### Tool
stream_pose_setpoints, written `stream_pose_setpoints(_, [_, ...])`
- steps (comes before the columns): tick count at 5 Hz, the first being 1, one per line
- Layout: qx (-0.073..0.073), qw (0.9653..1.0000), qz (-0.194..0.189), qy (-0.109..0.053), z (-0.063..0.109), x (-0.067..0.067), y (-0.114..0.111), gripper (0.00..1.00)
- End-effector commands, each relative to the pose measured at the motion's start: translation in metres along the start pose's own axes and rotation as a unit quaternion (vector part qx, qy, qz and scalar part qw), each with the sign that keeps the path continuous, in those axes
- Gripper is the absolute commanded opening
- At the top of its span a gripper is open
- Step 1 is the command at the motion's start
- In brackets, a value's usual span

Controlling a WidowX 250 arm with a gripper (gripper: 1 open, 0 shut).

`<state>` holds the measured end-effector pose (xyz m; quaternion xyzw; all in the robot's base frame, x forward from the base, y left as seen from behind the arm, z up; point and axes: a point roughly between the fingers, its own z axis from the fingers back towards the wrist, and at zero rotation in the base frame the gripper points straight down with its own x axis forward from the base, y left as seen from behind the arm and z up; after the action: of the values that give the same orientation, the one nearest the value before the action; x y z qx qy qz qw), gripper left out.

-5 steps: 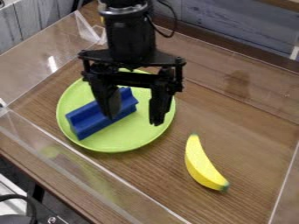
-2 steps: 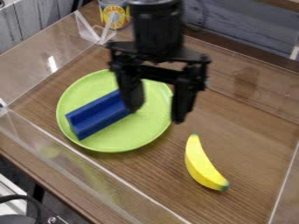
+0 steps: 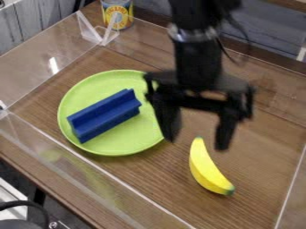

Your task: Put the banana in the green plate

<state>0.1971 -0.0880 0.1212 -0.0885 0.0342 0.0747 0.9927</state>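
The yellow banana point(image 3: 210, 168) lies on the wooden table at the lower right, just outside the plate's rim. The lime-green plate point(image 3: 110, 134) sits left of it and carries a blue ridged block point(image 3: 106, 114). My gripper point(image 3: 199, 128) hangs over the table between the plate's right edge and the banana, slightly above and behind the banana. Its two dark fingers point(image 3: 170, 121) stand wide apart and hold nothing.
Clear plastic walls point(image 3: 36, 143) fence the table on the left, front and right. A yellow can point(image 3: 116, 14) stands at the back left beyond the wall. Bare wood lies right of the gripper.
The gripper has travelled right and toward the front, from above the blue block on the plate to just behind the banana. It stayed open. Banana, plate and block have not moved.
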Motion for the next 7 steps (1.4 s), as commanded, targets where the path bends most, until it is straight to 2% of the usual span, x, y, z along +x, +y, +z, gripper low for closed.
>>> stream_pose_setpoints(1, [-0.008, 0.9994, 0.026, -0.023, -0.010, 0.010, -0.012, 1.00])
stream_pose_setpoints(2, [-0.012, 0.9979, 0.053, -0.035, -0.019, 0.018, -0.014, 1.00])
stream_pose_setpoints(4, [-0.007, 0.9987, 0.037, -0.035, -0.043, 0.033, -0.024, 1.00])
stream_pose_setpoints(6, [-0.002, 0.9988, 0.027, -0.040, -0.083, 0.045, -0.019, 1.00])
stream_pose_setpoints(7, [0.001, 0.9983, 0.040, -0.042, -0.090, 0.049, -0.010, 1.00])
